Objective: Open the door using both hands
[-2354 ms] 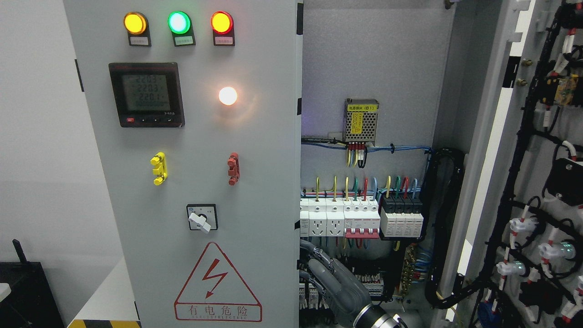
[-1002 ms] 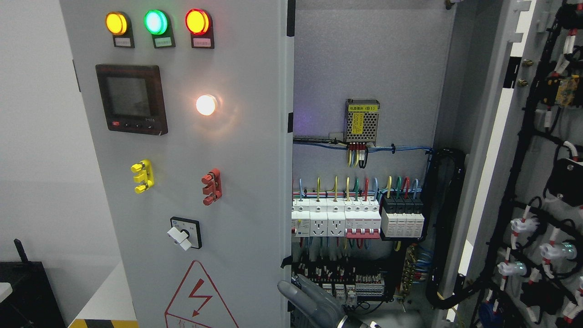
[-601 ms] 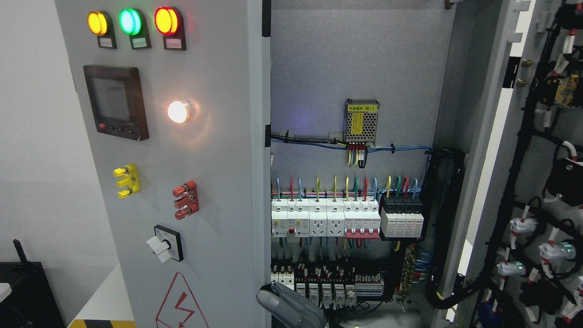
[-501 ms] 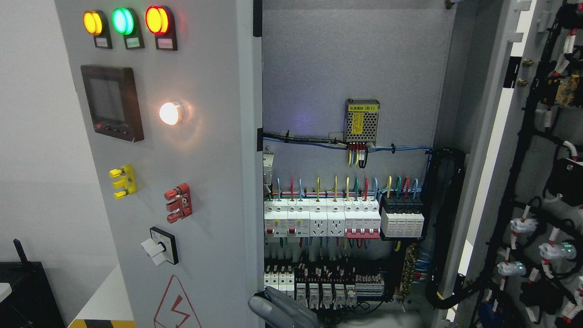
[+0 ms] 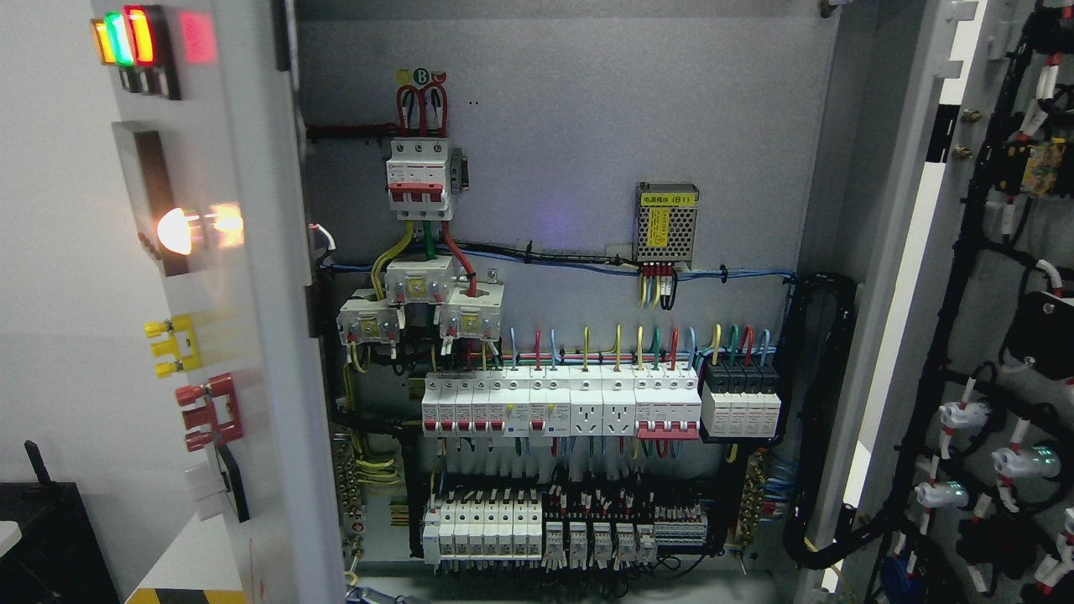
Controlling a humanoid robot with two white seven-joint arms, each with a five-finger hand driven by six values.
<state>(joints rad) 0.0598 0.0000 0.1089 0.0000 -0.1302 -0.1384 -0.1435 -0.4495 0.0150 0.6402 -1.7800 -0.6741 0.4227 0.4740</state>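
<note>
Doors looked nearly done: left door [image 5: 243,335] and right door [image 5: 948,294] stood wide of the breaker row [image 5: 554,403]; I saw no hands, fingers untellable.

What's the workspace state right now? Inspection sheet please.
Surface: cabinet backplate, grey, mostly exposed.
Job's things: left door swung wide, seen nearly edge-on; right door open, wired inner side showing.
Clutter: nothing seen.
Robot hands: neither in view.
Cables: blue bundle runs along the backplate; black loom at the right hinge side; coloured wires into the breaker row.
Surroundings: white wall on the left; black box at lower left.
</note>
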